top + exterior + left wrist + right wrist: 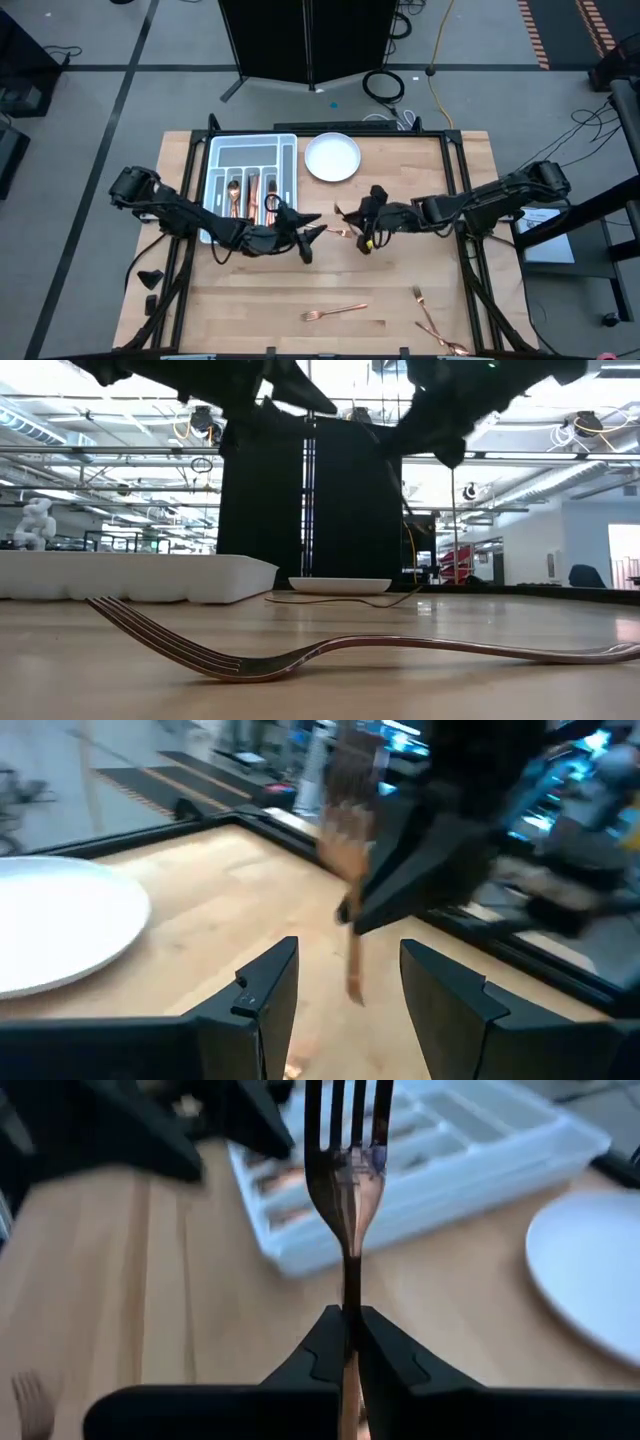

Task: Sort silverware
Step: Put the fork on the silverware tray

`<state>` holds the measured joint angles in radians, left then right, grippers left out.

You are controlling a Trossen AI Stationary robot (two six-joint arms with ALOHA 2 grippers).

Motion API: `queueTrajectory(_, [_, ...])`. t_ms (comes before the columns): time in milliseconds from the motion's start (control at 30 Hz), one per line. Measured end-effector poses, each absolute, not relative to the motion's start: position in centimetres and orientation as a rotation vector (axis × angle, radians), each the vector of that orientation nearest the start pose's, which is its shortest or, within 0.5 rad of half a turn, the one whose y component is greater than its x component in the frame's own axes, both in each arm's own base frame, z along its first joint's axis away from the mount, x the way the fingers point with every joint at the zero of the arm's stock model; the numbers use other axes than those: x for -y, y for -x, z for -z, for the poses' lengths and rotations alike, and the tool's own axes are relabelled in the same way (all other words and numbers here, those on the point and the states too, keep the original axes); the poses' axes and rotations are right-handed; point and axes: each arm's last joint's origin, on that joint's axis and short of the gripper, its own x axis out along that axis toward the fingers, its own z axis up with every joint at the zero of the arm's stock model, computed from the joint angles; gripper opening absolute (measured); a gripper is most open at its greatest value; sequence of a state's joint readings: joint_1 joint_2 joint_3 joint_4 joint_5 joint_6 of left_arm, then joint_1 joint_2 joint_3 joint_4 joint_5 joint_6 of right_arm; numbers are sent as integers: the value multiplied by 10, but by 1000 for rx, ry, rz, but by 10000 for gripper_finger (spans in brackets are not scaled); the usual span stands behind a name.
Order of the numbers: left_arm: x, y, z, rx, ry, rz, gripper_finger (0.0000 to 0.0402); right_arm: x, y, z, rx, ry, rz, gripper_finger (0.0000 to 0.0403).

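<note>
My right gripper [350,1342] is over the table's middle [352,228], shut on a copper fork [347,1160] whose tines point up. My left gripper [345,990] hovers open just left of it [308,240], facing the fork. The tray holds several copper pieces [250,192]. Two more forks lie flat on the table's near part [335,313] [430,322]; one of them fills the low view's foreground [350,650]. My right gripper pinches the fork's handle [350,1295] just below the neck, between its two fingers. They come slanting down from the table's right and cross the upright fork. The fork is lifted clear, and its tines [347,1120] stick up above the fingers.
A white round plate [332,157] sits right of the tray at the far edge. Bare wood lies between the grippers and the near forks. Black frame rails [462,180] run along the table's sides.
</note>
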<state>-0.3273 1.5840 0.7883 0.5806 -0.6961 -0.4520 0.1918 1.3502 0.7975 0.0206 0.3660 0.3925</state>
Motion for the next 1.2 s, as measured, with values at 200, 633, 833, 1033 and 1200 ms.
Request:
queueTrajectory(200, [78,-325,-207,-29,369,-486,170,-34,-287,-244,-375,-233,278,4])
queueTrajectory(633, [62,-334,-212,52,312,-437,170,-22,-289,-246,-351,-214,305,4])
queueTrajectory(833, [54,-336,-213,69,324,-439,170,-19,-289,-247,-347,-201,310,4])
queueTrajectory(1033, [45,-342,-221,92,338,-425,170,-19,-291,-248,-331,-202,306,4])
queueTrajectory(1200, [38,-346,-225,109,385,-422,170,-18,-295,-246,-307,-207,311,4])
